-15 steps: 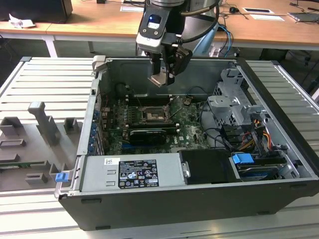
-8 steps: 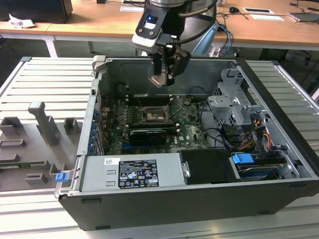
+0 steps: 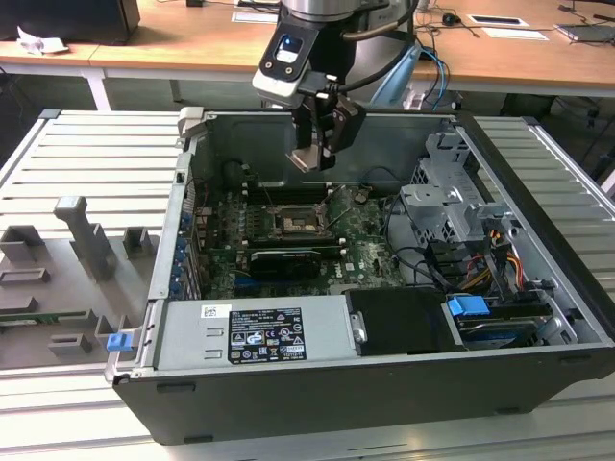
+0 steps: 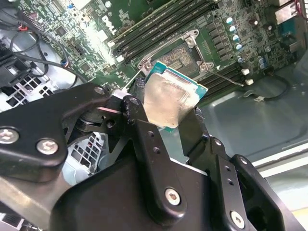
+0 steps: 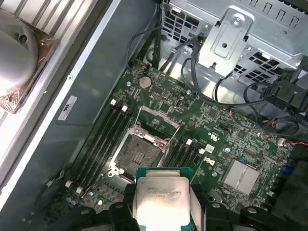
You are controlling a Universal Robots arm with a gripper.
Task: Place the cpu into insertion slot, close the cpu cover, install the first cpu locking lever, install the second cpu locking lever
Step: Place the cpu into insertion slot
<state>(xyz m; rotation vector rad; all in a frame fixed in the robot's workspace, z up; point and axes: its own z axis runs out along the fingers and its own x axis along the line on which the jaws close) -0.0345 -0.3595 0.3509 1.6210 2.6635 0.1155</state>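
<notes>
The black two-finger gripper (image 4: 166, 118) is clamped on two opposite sides of the small flat square cpu (image 4: 171, 96) with its pale silver face. The chip is held in the air above the green motherboard (image 5: 216, 120). The square dark insertion slot (image 5: 139, 153) lies uncovered near the board's middle, between black memory strips (image 5: 101, 144).

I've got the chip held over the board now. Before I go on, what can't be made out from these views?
1. Chip underside: faces away in both wrist views, contacts hidden.
2. Socket near edge: second wrist view, covered by the chip.
3. Socket pins: first wrist view, too small to check.
4. Chip's gripped end in the end effector: first wrist view, cut off by the picture edge.
</notes>
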